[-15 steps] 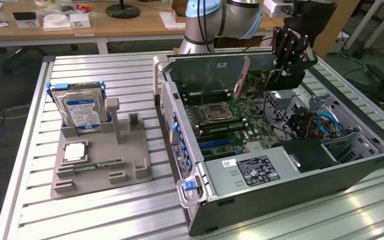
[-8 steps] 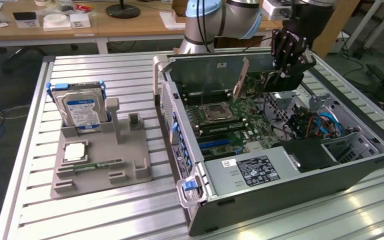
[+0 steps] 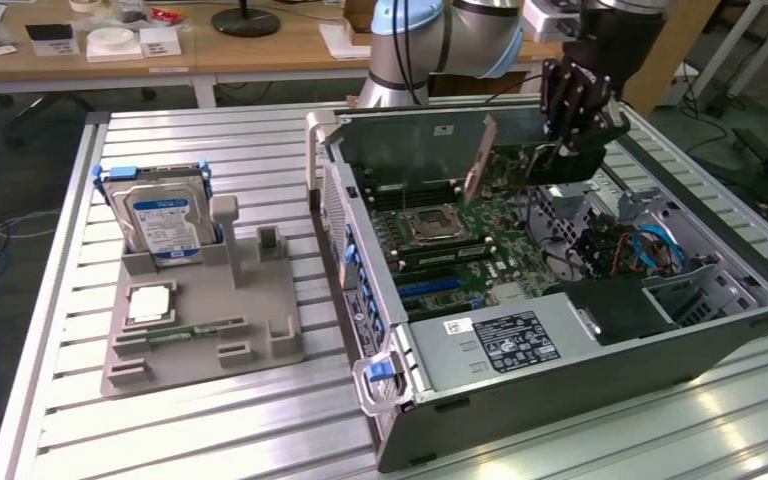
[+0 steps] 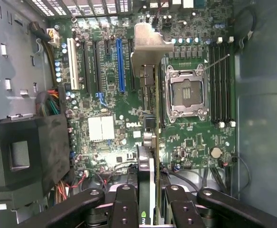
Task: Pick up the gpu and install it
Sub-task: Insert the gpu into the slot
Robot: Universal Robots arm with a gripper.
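Inside an open computer case [image 3: 558,340] lying on its side on a slatted metal table [image 3: 197,150], the arm's gripper [image 3: 574,140] holds the gpu [image 3: 483,160] on edge above the motherboard [image 3: 491,250]. Its jaws are clamped on the card's near end.

The exterior view takes in the surroundings. A grey fixture [image 3: 197,320] sits well apart from the case at the exterior view's left. It carries an upright hard drive [image 3: 164,215] with a blue label and a narrow green memory stick [image 3: 197,330] lying flat.

The wrist view supplies the close detail. The gripper [image 4: 150,190] has black fingers [image 4: 124,204] pressing on either face of the gpu [image 4: 147,161], which is seen edge-on as a thin line. The card stands between the blue slot [image 4: 120,64] and the CPU socket [image 4: 186,92], just beside the socket. Whether its lower edge is seated in a slot cannot be told.

The card's long axis runs straight away from the gripper, parallel to the expansion slots. Its silver end bracket [image 4: 150,40] leads, pointing toward the perforated case wall [image 4: 81,5]. In the exterior view that bracket stands upright at the exterior view's left of the gripper, well clear of the case's far wall.
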